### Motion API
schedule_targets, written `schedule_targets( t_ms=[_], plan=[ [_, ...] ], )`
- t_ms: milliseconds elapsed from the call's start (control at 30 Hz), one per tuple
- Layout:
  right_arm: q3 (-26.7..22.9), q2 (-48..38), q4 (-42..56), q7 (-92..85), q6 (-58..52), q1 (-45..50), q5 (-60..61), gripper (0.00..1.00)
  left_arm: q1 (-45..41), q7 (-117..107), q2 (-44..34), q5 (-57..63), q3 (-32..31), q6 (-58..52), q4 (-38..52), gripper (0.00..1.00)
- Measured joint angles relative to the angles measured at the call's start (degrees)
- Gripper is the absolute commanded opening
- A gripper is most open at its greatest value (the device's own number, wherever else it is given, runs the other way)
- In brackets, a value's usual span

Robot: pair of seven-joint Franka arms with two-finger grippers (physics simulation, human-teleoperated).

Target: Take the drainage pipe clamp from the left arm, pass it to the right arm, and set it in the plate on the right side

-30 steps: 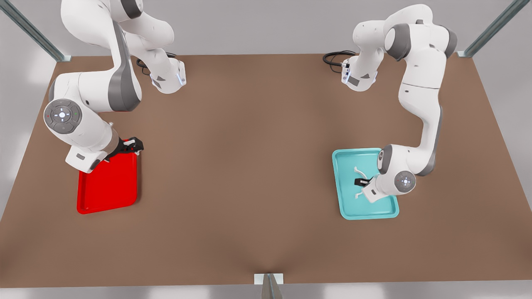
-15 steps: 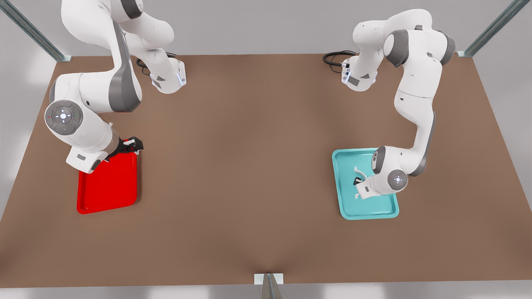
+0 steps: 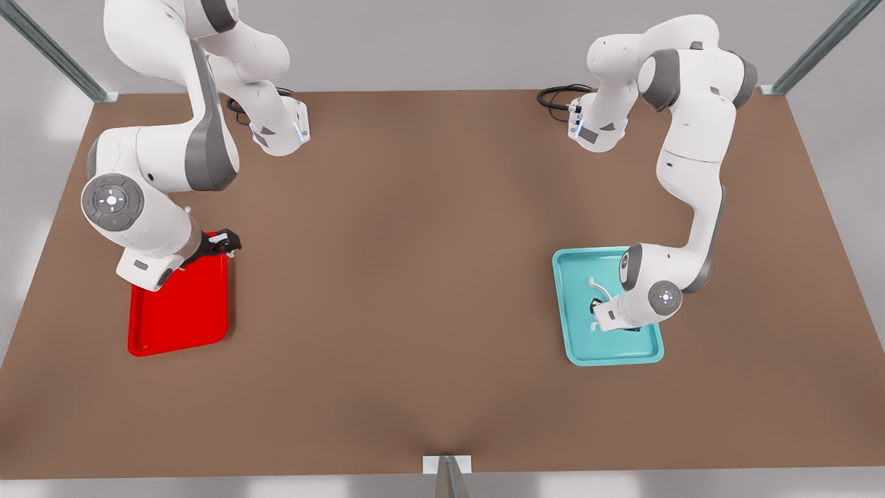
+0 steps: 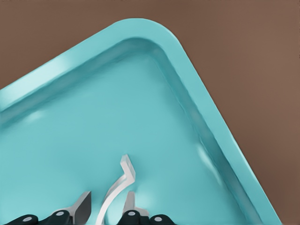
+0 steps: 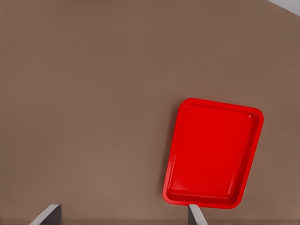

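Fingers: left gripper (image 4: pixel 107 208) fingertips (image 4: pixel 82 206) parted, straddling the drainage pipe clamp (image 4: pixel 116 187); right gripper (image 5: pixel 123 213) spread wide, empty.
Table (image 3: pixel 415 277): brown, unchanged.
Left arm (image 3: pixel 691 173): wrist at about the same height as 0.5 s ago.
Teal tray (image 3: pixel 577 346): holds the clamp.
Plate (image 3: pixel 180 318): red, right gripper hanging above its far edge.

The red plate (image 5: pixel 213 153) lies flat on the brown surface (image 5: pixel 89 108). Two grey fingertips (image 5: pixel 48 214) of the right pincer (image 5: pixel 123 215) stand wide apart, one overlapping the plate's 6 o'clock rim.
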Motion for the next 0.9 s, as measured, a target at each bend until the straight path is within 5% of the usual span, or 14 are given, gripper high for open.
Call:
schedule_targets(
  t_ms=[600, 700, 900],
  plan=[
    [0.09, 1.69, -0.03, -0.22, -1.39, 1.81, -0.03, 1.0, -0.17, 2.31, 0.74, -0.18, 0.0, 1.35, 0.04, 0.37],
    [0.08, 1.74, 0.0, -0.24, -1.65, 1.63, -0.03, 1.0, -0.19, 1.95, 0.75, 0.43, 0.01, 1.48, 0.03, 0.21],
    [0.08, 2.74, 0.33, -0.28, -1.93, 1.46, -0.07, 1.0, -0.19, 1.64, 0.16, 0.31, 0.0, 1.26, 0.07, 0.21]
  ],
)
